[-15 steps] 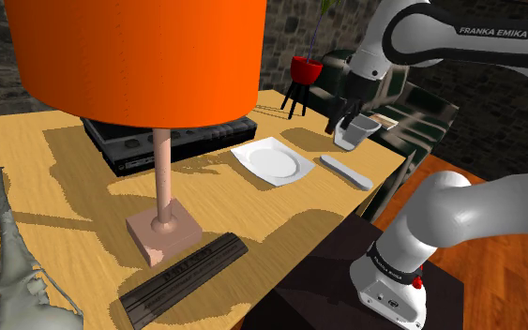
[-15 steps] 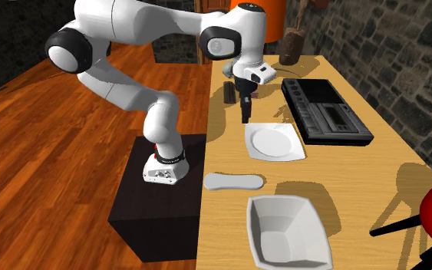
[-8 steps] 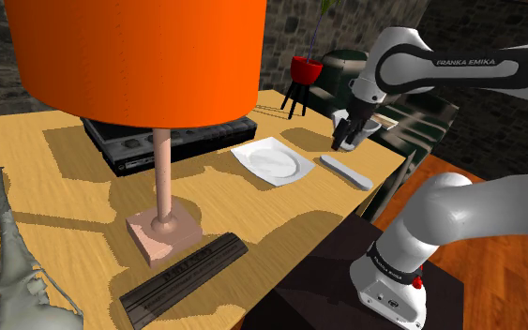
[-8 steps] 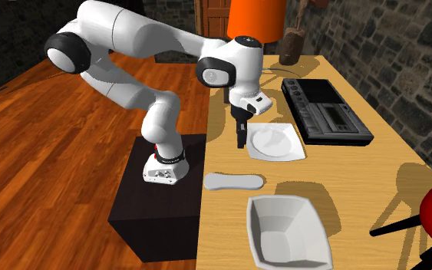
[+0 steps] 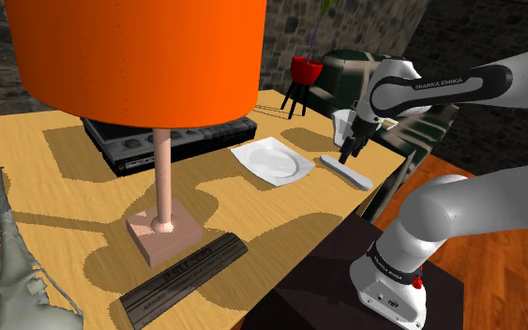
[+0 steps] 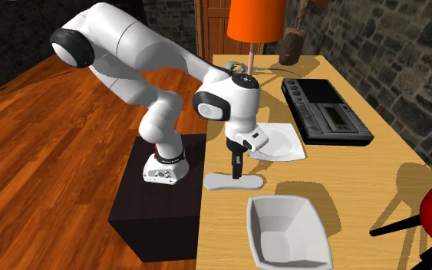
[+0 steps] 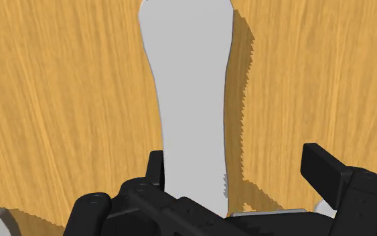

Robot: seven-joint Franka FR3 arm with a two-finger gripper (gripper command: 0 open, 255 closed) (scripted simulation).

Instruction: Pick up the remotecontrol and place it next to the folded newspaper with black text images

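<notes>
Reaching for the grasp is the step in hand; nothing is lifted yet. Carrying everything is the wooden table [image 5: 65, 187], and over its near edge bends the white arm [image 6: 130, 46]. Near the arm's end lies a flat white square [image 5: 273, 159], which is a plate with a raised rim and a dished centre. Smaller is the gripper [image 7: 237, 167], pointing straight down, fingers wide apart and clasping nothing. Under it the remote control [image 7: 190, 80], a long white slab, lies flat by the table's edge, near the square. It sits off-centre between the fingers, close against one. Next, I judge, the hand should centre over it, drop, and close across its narrow width.
</notes>
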